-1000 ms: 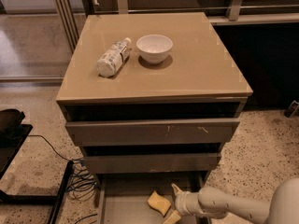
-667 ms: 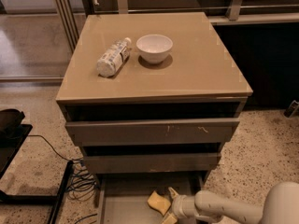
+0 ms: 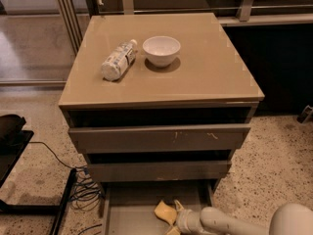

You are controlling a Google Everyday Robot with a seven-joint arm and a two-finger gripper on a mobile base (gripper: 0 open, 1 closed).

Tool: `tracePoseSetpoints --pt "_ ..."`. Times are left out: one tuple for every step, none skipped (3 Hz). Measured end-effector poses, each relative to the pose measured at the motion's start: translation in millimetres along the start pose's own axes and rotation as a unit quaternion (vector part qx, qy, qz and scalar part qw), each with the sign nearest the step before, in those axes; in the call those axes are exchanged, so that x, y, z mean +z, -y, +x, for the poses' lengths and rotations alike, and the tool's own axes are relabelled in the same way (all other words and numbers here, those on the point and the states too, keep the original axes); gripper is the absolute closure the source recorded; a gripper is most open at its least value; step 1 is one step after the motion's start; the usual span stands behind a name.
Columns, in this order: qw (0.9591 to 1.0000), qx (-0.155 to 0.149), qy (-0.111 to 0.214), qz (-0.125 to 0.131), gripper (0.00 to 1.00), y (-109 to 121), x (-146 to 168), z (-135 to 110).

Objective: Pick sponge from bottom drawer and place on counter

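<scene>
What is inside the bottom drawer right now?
The sponge lies on the bottom drawer floor, with the gripper right at it. The arm covers the floor to the right.

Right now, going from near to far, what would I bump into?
Gripper at the sponge in the bottom drawer → middle drawer → top drawer → counter → white bowl.

Light: warm, dim, overhead
Glare: soft sheen on counter (image 3: 210, 77)
Shadows: beneath bowl (image 3: 161, 50); drawer gaps (image 3: 161, 116) black
Gripper (image 3: 174, 221): dim, in bottom drawer (image 3: 134, 215)
</scene>
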State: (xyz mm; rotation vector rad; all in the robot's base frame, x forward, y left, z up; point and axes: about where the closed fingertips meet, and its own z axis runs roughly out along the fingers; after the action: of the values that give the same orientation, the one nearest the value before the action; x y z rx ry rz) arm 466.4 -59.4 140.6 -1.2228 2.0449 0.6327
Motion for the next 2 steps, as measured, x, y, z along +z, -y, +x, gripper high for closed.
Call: tracePoseSetpoints --pt "0.9999 0.010 0.006 0.007 0.00 1.4 11.9 7.4" --pt "0.9997 0.018 -0.002 0.016 0.00 2.7 22.0 16.1"
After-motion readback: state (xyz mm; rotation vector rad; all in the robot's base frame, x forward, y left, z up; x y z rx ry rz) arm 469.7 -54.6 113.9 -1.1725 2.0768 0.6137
